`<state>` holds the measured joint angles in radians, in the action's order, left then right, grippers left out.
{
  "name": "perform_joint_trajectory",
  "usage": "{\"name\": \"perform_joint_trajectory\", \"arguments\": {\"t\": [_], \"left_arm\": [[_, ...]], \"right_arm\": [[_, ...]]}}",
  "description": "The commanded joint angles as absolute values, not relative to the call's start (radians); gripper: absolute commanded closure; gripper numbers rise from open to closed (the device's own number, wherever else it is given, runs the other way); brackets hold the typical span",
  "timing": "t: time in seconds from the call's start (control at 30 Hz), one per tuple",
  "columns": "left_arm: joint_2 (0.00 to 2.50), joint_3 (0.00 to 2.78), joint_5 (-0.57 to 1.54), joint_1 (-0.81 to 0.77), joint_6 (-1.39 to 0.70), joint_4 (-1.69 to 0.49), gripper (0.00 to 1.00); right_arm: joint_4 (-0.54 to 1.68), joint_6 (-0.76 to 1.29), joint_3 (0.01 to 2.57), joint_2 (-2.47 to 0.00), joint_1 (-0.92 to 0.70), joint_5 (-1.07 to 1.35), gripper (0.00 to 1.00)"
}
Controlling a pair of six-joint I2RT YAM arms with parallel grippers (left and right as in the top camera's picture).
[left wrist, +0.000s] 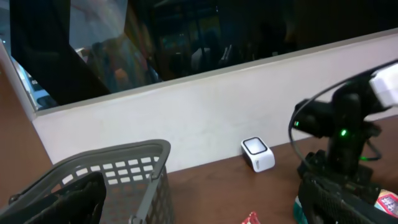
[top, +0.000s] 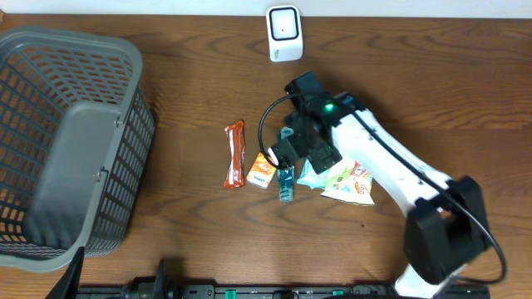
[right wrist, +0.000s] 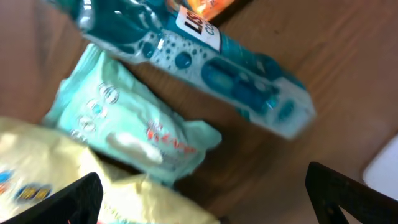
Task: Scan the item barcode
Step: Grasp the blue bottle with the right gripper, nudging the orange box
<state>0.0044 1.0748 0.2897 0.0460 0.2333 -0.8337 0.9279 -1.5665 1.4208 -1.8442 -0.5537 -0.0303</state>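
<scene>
Several items lie together mid-table: a red bar [top: 235, 154], an orange packet [top: 263, 169], a teal tube [top: 286, 184], a mint pack [top: 309, 176] and a yellow-white packet [top: 351, 183]. My right gripper [top: 299, 156] hangs open just above them. In the right wrist view the teal tube [right wrist: 205, 56], mint pack [right wrist: 137, 124] and yellow packet [right wrist: 37, 162] lie below the open right gripper [right wrist: 211, 199], with nothing between its fingers. The white scanner [top: 283, 33] stands at the far edge. My left gripper [left wrist: 199, 208] is open and empty, high near the basket.
A grey mesh basket [top: 50, 50] fills the left side of the table; its rim [left wrist: 124, 155] is close in the left wrist view. That view also takes in the scanner [left wrist: 258, 154], the red bar's tip [left wrist: 250, 218] and the right arm [left wrist: 342, 143]. A white wall runs behind.
</scene>
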Motion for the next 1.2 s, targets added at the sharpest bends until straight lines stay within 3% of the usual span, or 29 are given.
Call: {"name": "perform_joint_trajectory", "arguments": {"t": [0.0, 0.83, 1.0, 1.1, 1.13, 1.17], "left_arm": [[0.003, 1.076, 0.295, 0.051, 0.232, -0.833, 0.02], [0.003, 1.076, 0.295, 0.051, 0.232, -0.912, 0.02], [0.003, 1.076, 0.295, 0.051, 0.232, -0.92, 0.02], [0.003, 1.076, 0.295, 0.051, 0.232, -0.924, 0.02], [0.003, 1.076, 0.295, 0.051, 0.233, -0.927, 0.02], [0.003, 1.076, 0.295, 0.051, 0.232, -0.927, 0.02]], "right_arm": [[0.904, -1.595, 1.424, -1.871, -0.551, 0.019, 0.01], [0.843, -1.632, 1.424, -1.982, -0.579, 0.197, 0.04], [0.837, -1.589, 1.423, -1.988, -0.576, 0.202, 0.18], [0.837, -1.533, 1.422, -1.991, -0.572, 0.202, 0.38], [0.835, -1.511, 1.42, -1.991, -0.57, 0.205, 0.51], [0.828, -1.467, 1.418, -1.991, -0.564, 0.213, 0.54]]}}
